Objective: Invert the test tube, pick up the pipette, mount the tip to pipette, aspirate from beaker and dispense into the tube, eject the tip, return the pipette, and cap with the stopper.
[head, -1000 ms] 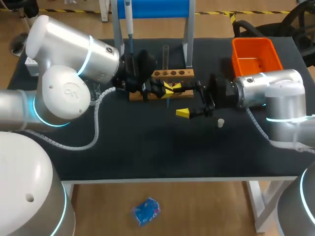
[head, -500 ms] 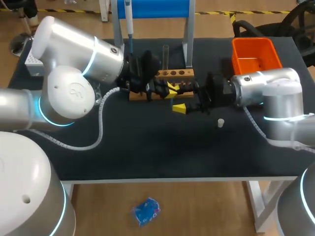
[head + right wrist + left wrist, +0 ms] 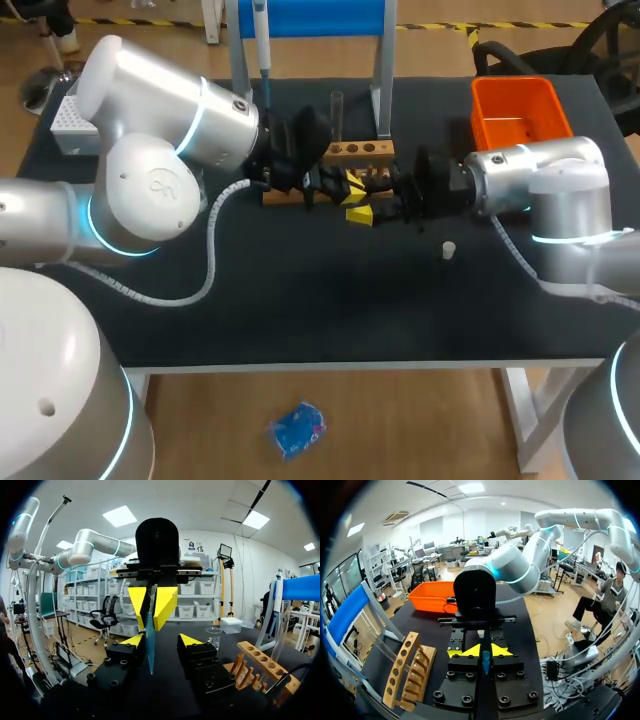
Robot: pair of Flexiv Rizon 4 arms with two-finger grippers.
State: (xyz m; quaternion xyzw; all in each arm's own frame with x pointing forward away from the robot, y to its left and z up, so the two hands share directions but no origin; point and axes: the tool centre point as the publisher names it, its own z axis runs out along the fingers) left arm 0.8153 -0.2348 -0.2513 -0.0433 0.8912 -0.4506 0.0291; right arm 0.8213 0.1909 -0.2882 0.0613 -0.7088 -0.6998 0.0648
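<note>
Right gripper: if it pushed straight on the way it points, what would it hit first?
Probably the blue pointed piece, held by the left gripper and between the open fingers of the right gripper; the left gripper itself is just behind. Depth is unclear.

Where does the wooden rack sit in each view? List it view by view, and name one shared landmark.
Head view: the wooden rack is mid-table, in front of the blue panel.
Left wrist view: the wooden rack is beside the left gripper, towards the blue panel.
Right wrist view: the wooden rack is beside the right gripper, near the blue panel.
Shared landmark: the blue panel.
</note>
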